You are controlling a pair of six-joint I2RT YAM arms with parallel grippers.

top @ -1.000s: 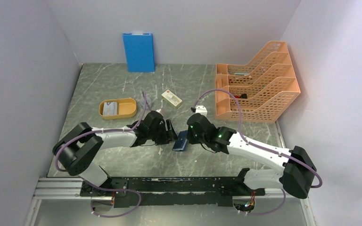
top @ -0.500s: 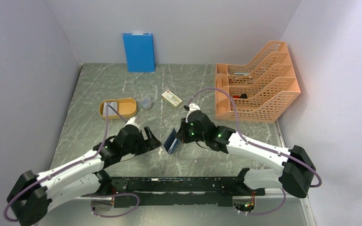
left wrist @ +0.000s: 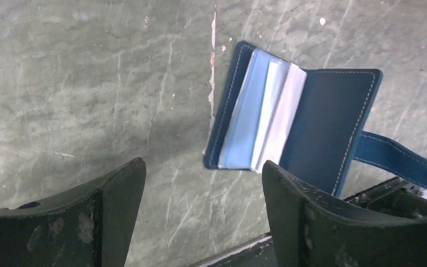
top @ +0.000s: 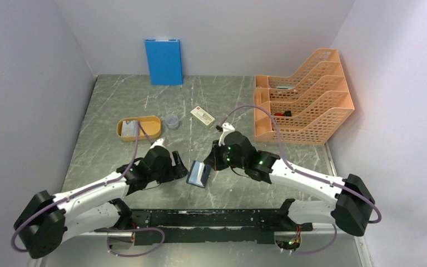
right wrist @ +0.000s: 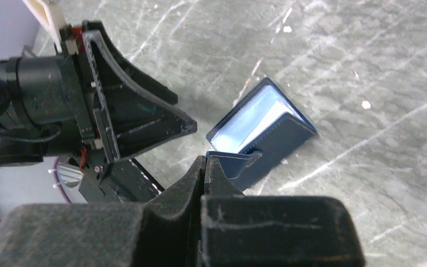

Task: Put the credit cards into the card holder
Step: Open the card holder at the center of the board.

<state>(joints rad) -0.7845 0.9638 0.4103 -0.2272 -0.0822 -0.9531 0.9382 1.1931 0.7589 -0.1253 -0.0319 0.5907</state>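
Opening step: card holder [top: 199, 173] open by table's near edge, tab pinched in closed right fingers [right wrist: 195, 179]; left fingers [left wrist: 118, 192] wide apart, empty. Next, probably: fetch credit cards [top: 129, 128] from orange tray [top: 157, 129], left side.

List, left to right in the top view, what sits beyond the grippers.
Orange oval tray → small clear cup → cream box with red mark → orange mesh file rack. Bright blue upright folder omitted: spans tray and cup.

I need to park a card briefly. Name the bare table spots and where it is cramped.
Bare room lies between the blue folder and the file rack, behind the cream box, and between the orange tray and the left arm. Cramped: the middle, where the left pincer and the right pincer flank the open card holder.
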